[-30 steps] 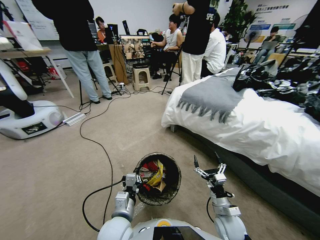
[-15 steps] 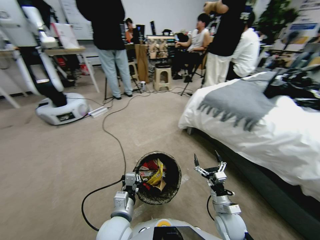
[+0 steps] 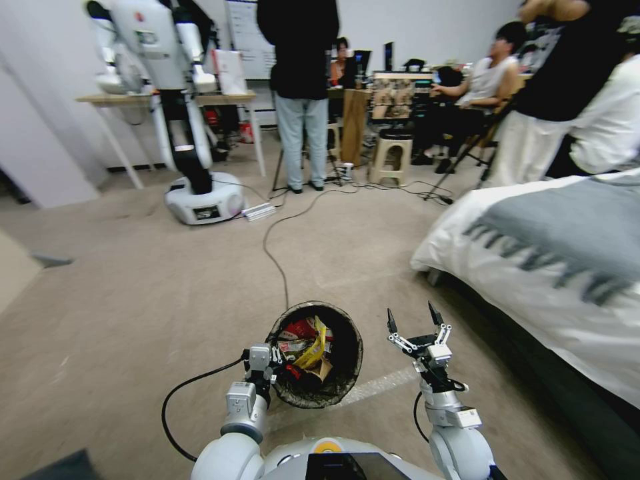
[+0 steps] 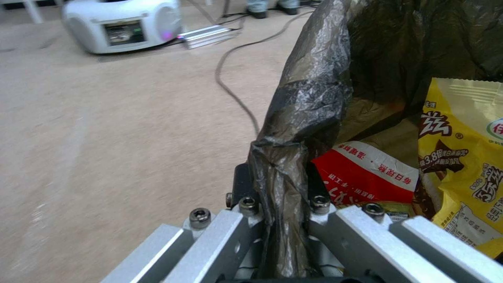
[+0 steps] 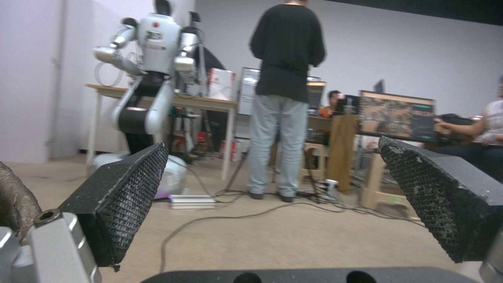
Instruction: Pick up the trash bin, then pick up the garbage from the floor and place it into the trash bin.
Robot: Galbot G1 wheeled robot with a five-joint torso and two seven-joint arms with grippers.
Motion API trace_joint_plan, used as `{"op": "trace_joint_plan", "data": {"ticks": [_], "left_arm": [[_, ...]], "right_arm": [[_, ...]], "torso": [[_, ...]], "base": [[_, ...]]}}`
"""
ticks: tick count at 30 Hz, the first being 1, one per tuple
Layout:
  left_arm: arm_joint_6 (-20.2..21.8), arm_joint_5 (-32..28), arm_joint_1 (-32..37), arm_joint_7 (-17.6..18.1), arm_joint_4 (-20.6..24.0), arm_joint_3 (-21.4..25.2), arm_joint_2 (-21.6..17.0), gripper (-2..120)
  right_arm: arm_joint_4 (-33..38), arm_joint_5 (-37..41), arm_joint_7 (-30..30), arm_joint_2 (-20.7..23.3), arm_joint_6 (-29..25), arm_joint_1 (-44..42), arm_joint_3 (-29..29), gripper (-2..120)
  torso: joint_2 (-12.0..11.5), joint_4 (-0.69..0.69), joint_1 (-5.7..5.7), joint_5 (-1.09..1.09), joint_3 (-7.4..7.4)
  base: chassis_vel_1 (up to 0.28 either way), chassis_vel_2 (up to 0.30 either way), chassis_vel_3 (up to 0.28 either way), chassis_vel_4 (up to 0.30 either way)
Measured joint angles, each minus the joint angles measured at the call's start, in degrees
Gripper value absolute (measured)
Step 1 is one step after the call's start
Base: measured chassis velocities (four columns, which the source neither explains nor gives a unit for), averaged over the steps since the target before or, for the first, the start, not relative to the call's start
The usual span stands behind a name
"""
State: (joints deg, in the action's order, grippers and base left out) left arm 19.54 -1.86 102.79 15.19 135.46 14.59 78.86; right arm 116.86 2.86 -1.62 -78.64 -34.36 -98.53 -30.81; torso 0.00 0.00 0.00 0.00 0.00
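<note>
The trash bin (image 3: pixel 348 363), a round bucket with a black bag liner over its rim, hangs just above the carpet in front of me. My left gripper (image 3: pixel 273 358) is shut on its near-left rim; in the left wrist view the left gripper (image 4: pixel 283 204) pinches the crinkled liner edge (image 4: pixel 304 118). Garbage (image 3: pixel 305 343) lies inside: a red-and-white wrapper (image 4: pixel 369 173) and a yellow snack packet (image 4: pixel 463 157). To the right of the bin my right gripper (image 3: pixel 413 327) is held up, open, nothing between its black pads (image 5: pixel 123 196).
A bed (image 3: pixel 533 273) with white cover and grey throw runs along the right. A black cable (image 3: pixel 275 250) crosses the carpet ahead. Another robot (image 3: pixel 193 113) stands at the far left by a table (image 3: pixel 167 100). A standing person (image 3: pixel 300 100), stools and seated people are behind.
The camera has turned left, so the room has slid right in the picture. The bin and both grippers keep their places in front of me.
</note>
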Motion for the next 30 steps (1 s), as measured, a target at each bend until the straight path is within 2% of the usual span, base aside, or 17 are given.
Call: {"op": "trace_joint_plan", "data": {"ticks": [10, 12, 30], "left_arm": [[-0.5, 0.1, 0.0, 0.0, -0.3, -0.1, 0.3, 0], [-0.5, 0.1, -0.1, -0.1, -0.3, -0.1, 0.3, 0], [0.6, -2.9, -2.4, 0.8, 0.9, 2.6, 0.5, 0]], "right_arm": [[-0.4, 0.0, -0.4, -0.2, -0.5, 0.0, 0.0, 100], [-0.4, 0.0, -0.5, -0.2, -0.6, -0.1, -0.2, 100], [-1.2, -0.2, -0.8, -0.5, -1.2, -0.3, -0.4, 100]], "torso": [[0.0, 0.02, 0.00, 0.00, 0.00], [0.0, -0.02, 0.00, 0.00, 0.00], [0.0, 0.00, 0.00, 0.00, 0.00]], "base": [[0.100, 0.105, 0.093, 0.094], [0.000, 0.000, 0.000, 0.000], [0.000, 0.000, 0.000, 0.000]]}}
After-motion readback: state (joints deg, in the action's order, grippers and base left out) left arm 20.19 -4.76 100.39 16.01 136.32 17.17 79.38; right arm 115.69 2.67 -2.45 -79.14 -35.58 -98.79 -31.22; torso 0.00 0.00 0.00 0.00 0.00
